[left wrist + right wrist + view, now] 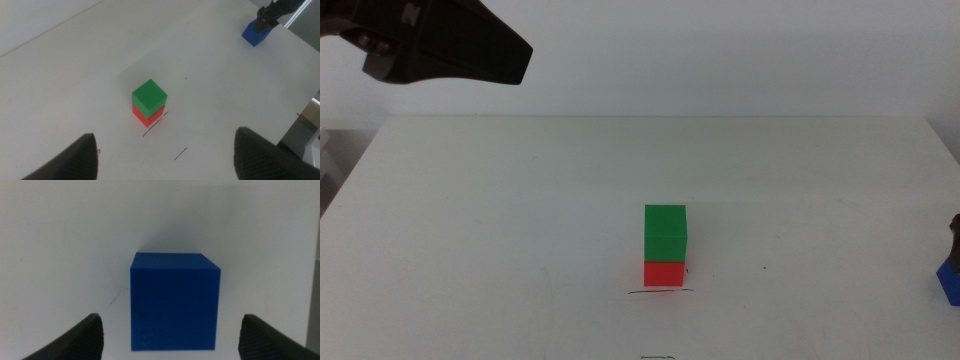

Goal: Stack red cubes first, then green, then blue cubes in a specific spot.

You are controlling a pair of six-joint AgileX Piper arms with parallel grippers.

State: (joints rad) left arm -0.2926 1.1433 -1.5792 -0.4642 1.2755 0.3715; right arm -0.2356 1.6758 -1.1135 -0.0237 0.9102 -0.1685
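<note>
The green cube [665, 231] sits on the red cube [663, 273] near the table's middle front, just behind the black line of the specific spot [660, 292]. The left wrist view shows the same stack, green cube [149, 95] over red cube [144, 116], beside the line [155, 125]. My left gripper [165, 162] hangs open high above the table, holding nothing. At the right edge lies the blue cube [950, 282]. My right gripper [171, 325] is open around the blue cube [175, 302], one jaw on each side with a gap to each.
The left arm [450, 45] shows dark at the upper left of the middle view. A fainter short mark [180, 154] lies in front of the line. The table's right edge [300, 107] runs close past the blue cube [256, 34].
</note>
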